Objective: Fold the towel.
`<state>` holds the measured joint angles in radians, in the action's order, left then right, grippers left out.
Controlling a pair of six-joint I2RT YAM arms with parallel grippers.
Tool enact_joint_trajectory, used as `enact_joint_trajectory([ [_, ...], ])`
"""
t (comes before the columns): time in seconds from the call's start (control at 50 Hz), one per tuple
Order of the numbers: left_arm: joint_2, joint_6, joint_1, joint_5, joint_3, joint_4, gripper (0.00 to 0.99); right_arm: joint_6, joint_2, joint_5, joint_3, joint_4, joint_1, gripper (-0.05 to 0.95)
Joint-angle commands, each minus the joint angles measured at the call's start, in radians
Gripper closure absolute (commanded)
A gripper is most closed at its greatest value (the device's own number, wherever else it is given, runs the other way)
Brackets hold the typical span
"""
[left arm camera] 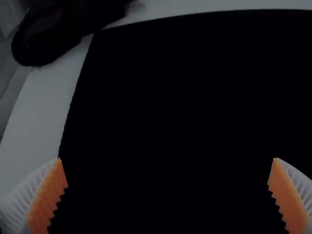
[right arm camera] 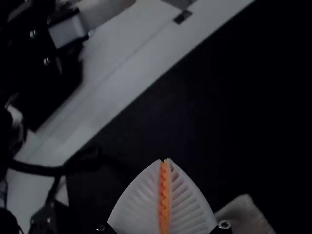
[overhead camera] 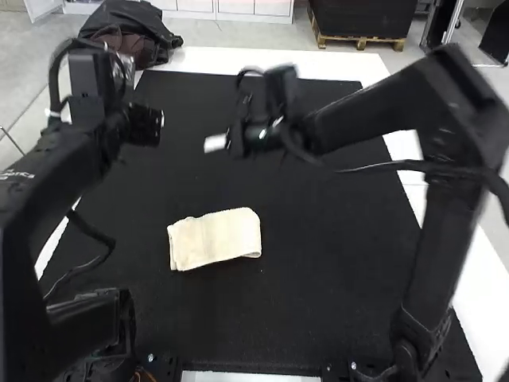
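A: Jaws first: how are they set?
B: The right jaws are closed, orange pads (right arm camera: 163, 200) meeting and nothing pinched; the left jaws are spread wide, facing pads (left arm camera: 48, 200) well apart
A: What is found beyond them?
B: The towel (overhead camera: 215, 239), gripped by neither, is laid on the black mat (overhead camera: 318, 239), folded into a small, slightly skewed rectangle. Around the mat, the white worktop (overhead camera: 238, 57) is seen
A: Which step is judged in hand?
B: The end of folding, apparently; at most, edges may need squaring
A: And the next move?
B: Should another fold be wanted, the right jaws must be opened and lowered to one edge; otherwise, both arms can be withdrawn
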<state>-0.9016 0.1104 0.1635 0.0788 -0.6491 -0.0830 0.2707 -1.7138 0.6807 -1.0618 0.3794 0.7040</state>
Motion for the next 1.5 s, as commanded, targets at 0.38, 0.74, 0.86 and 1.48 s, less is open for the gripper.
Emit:
enact_joint_trajectory([
  [0.38,0.168,-0.104,-0.168,0.024,-0.150,-0.027,0.039,0.186,0.620,0.042,0.180,0.135,-0.363,0.92],
  [0.74,0.458,-0.190,-0.203,0.068,-0.106,-0.058,0.041,0.312,1.096,0.059,0.362,0.246,-0.494,0.92],
  [0.86,0.586,-0.196,-0.203,0.081,-0.076,-0.058,0.041,0.332,1.289,0.071,0.422,0.236,-0.523,0.92],
  [1.48,0.905,-0.152,-0.062,0.085,0.137,0.078,0.039,-0.005,1.709,-0.260,0.602,0.121,-0.571,0.27],
])
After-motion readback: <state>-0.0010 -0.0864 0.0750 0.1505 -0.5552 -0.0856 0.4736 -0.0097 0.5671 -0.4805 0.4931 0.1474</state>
